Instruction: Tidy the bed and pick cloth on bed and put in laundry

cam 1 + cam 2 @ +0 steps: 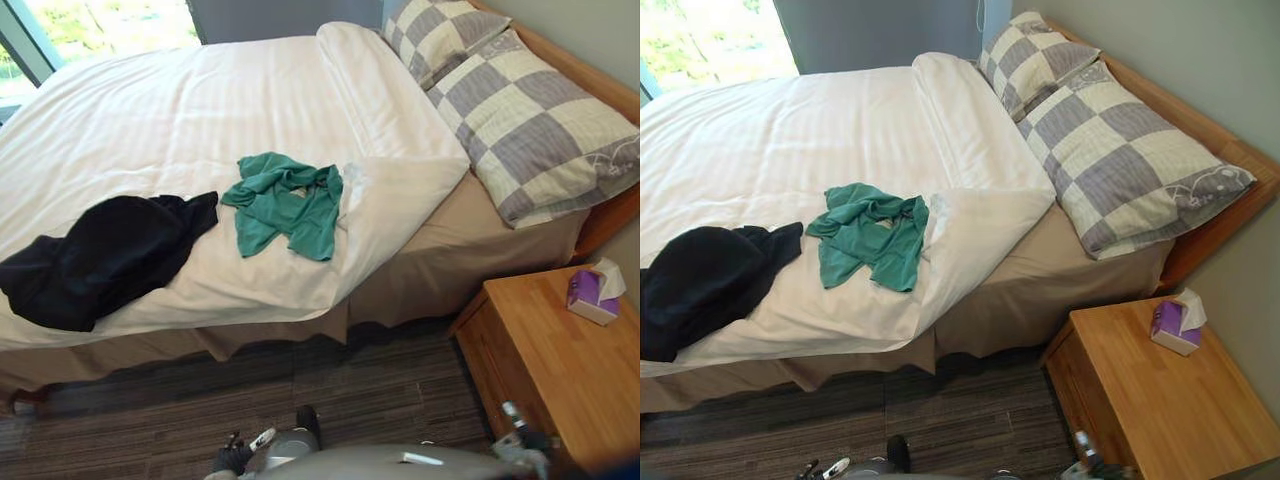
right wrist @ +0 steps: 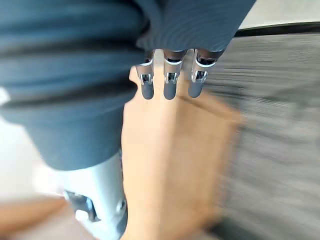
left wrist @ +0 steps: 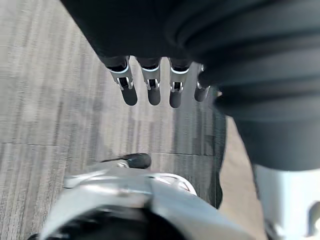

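Bed: a bed takes up the upper left and centre of the eye views, under a white duvet (image 1: 150, 120); the duvet's top is folded back in a thick band below the pillows, and its near corner is turned over, baring a beige sheet (image 1: 470, 240).
Green cloth: a crumpled green cloth (image 1: 285, 205) lies on the duvet at the centre of the frame, its right edge against the turned-over corner.
Black cloth: a bunched black cloth (image 1: 100, 255) lies on the duvet at the left of the frame, along the bed's near edge; its upper right tip ends just beside the green cloth, and I cannot tell whether they touch.
Pillows: two grey-and-cream checked pillows, the larger (image 1: 540, 120) at the upper right and the smaller (image 1: 440, 35) above it, lie against a wooden headboard (image 1: 590, 75).
Nightstand: a wooden nightstand (image 1: 560, 370) stands at the lower right, right beside the bed, with a purple tissue box (image 1: 592, 295) on its far edge.
Floor: dark striped carpet (image 1: 300, 390) runs along the bottom of the frame.
Left hand: in its wrist view the left hand (image 3: 152, 85) hangs above the carpet, fingers (image 3: 127, 90) straight, holding nothing.
Right hand: in its wrist view the right hand (image 2: 170, 82) hangs over the edge of the nightstand, fingers (image 2: 196, 82) straight and empty.
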Available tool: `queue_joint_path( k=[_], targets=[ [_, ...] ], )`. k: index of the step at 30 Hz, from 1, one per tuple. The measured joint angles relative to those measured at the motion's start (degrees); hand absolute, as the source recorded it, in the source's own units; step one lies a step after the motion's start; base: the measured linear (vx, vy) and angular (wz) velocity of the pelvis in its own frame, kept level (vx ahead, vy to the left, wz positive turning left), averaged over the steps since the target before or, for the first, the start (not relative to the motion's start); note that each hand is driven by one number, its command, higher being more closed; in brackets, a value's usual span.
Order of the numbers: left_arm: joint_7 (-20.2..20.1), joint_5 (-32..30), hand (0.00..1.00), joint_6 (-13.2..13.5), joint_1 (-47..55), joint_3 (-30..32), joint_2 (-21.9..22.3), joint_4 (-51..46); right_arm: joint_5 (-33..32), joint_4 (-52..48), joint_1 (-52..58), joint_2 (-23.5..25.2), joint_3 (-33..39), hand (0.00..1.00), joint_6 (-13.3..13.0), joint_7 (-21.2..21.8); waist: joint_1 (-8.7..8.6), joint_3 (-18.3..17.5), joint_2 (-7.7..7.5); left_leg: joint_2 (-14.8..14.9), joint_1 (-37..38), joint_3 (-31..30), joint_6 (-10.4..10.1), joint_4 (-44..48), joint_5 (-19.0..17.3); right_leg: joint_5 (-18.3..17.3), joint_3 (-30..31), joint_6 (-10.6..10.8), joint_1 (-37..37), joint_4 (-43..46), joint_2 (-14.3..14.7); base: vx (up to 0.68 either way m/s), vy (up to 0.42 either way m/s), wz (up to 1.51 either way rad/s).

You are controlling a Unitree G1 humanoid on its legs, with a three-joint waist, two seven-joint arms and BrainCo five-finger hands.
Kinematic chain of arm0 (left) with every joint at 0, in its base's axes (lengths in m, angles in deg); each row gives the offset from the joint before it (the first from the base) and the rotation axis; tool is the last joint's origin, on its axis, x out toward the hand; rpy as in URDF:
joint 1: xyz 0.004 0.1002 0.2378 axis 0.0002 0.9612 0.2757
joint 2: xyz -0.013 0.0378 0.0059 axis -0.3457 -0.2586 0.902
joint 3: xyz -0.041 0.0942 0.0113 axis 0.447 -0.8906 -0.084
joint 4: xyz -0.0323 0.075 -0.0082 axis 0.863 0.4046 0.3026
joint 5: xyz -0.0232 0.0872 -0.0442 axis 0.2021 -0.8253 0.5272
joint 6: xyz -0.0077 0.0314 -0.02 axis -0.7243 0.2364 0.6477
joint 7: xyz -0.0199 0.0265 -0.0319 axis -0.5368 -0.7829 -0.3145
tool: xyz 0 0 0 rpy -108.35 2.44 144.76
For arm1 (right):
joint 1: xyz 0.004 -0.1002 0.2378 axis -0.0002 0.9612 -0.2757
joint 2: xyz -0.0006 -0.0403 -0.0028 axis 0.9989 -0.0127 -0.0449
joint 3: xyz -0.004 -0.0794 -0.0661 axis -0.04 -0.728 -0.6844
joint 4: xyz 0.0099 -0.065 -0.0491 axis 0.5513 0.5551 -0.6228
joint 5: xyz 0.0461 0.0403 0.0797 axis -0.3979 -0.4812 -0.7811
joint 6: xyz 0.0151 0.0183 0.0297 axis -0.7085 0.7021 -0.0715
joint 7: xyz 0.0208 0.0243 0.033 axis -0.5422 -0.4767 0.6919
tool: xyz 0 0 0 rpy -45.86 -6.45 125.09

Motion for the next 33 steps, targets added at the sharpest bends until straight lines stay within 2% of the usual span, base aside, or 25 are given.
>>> queue_joint_path(
  k=[4, 5, 10, 11, 13, 15, 17, 19, 22, 26, 31, 33],
  targets=[
    [-1.07, 0.04, 0.0, 0.21, 1.5, 0.59, -0.25, -2.17, 5.11, -10.85, -4.64, -6.02, 3.0, 0.0, -0.31, -0.53, -0.03, -0.6, -1.19, -1.84, -0.06, 0.31, 1.37, 0.01, -0.76, 0.67, 2.33, -0.02, -0.53, 0.24, -1.15, 0.25, 0.056, 0.08],
    [-1.38, -0.18, 0.0, 0.15, 3.65, 0.48, -0.21, -5.69, 18.98, -24.75, -14.4, -14.87, -3.48, 0.0, 1.61, 9.63, 0.58, -1.09, -1.91, -2.66, 0.94, -1.18, 2.48, 0.39, -0.42, 2.26, 2.14, -1.15, 0.67, 1.26, -1.22, 0.52, -0.047, 0.48],
    [-1.34, -0.16, 0.0, 0.22, 5.2, 0.62, -0.11, -6.39, 20.83, -24.94, -17.91, -14.91, -9.07, 0.0, 3.78, 10.59, 1.31, -1.26, -1.86, -1.88, 1.04, -2.64, 1.62, 0.37, 0.36, 2.72, 1.96, -1.62, 1.58, 2.68, -0.31, 0.15, -0.073, 0.22],
    [-1.34, -0.35, 0.0, 0.08, 5.31, 0.72, -0.24, -6.48, 21.46, -24.95, -20.73, -16.79, -14.74, 0.0, 4.77, 10.33, 1.5, -0.98, -2.36, -1.69, 0.65, -2.73, 1.52, 0.31, 1.01, 2.75, 1.83, -1.59, 0.97, 2.71, -0.26, 0.01, -0.058, -0.12],
    [-1.27, -2.83, 0.0, -1.1, 4.02, 1.18, -0.54, -7.54, 31.23, -21.82, -29.6, -22.61, -26.94, 0.0, 9.89, 12.04, 2.29, -0.93, -2.43, -0.62, -1.57, -3.27, 1.24, 0.37, 1.99, 2.76, 0.54, -1.58, -1.04, 2.64, 0.41, -0.05, -0.106, 0.03],
    [-1.29, -3.31, 0.0, -2.17, 0.66, 1.16, -0.81, -8.18, 34.37, -18.6, -37.44, -23.17, -29.34, 0.0, 12.52, 11.9, 4.16, 0.38, -2.13, 0.38, -4.63, -4.28, 1.13, 0.39, 3.17, 3.1, 0.23, -2.12, -3.26, 2.62, 1.6, -0.11, -0.074, 0.36],
    [-1.38, -2.93, 0.0, -2.48, -2.78, 1.15, -1.31, -9.61, 35.33, -11.88, -48.19, -23.43, -30.94, 0.0, 14.39, 10.47, 6.18, 3.8, -2.44, 1.94, -8.64, -4.92, 1.02, 0.4, 4.25, 3.2, -1.25, -2.85, -6.46, 2.71, 3.27, -0.17, -0.035, 0.38],
    [-1.41, -2.06, 0.0, -2.73, -5.43, 1.15, -2.42, -9.9, 35.49, -6.75, -56.14, -23.68, -32.35, 0.0, 15.43, 8.75, 7.3, 6.95, -2.94, 2.51, -12.15, -6.14, 1.3, 0.4, 5.35, 2.68, -1.71, -3.71, -8.98, 2.74, 3.93, -0.19, -0.029, 0.35],
    [-1.39, 0.07, 0.0, -2.59, -7.76, 1.95, -3.91, -11.33, 35.61, -1.4, -65.38, -23.92, -35.92, 0.0, 15.83, 7.1, 9.23, 12.05, -2.75, 2.27, -15.4, -7.2, 1.65, 0.39, 6.36, 2.38, -2.29, -4.16, -11.52, 2.78, 3.84, -0.15, 0.025, 0.22],
    [-1.41, 2.31, 0.0, -2.09, -8.32, 2.52, -6.23, -13.14, 35.34, 1.43, -71.26, -24.41, -37.88, 0.0, 17.61, 5.46, 10.23, 14.4, -2.55, 2.18, -18.46, -7.96, 2.08, 0.41, 7.35, 2.76, -2.73, -4.16, -14.35, 3.45, 3.84, -0.06, 0.06, 0.13],
    [-2.49, 3.34, 0.0, -0.71, -10.07, 2.09, -7.15, -13.11, 35.3, 3.6, -75.67, -29.54, -39.48, 0.0, 19.85, 5.11, 11.61, 14.73, -2.06, 1.85, -22.13, -8.96, 2.81, 0.43, 8.32, 3.1, -3.51, -4.18, -17.88, 4.21, 3.59, 0.02, 0.047, 0.09],
    [-3.36, 4.49, 0.0, -0.01, -11.09, 0.9, -6.9, -13.14, 35.53, 4.51, -77.89, -31.26, -40.95, 0.0, 21.53, 5.33, 11.63, 15.33, -1.08, 1.67, -23.26, -9.37, 3.17, 0.44, 8.81, 3.05, -3.98, -4.21, -19.09, 4.8, 3.33, 0.04, 0.022, 0.05]
  ],
)
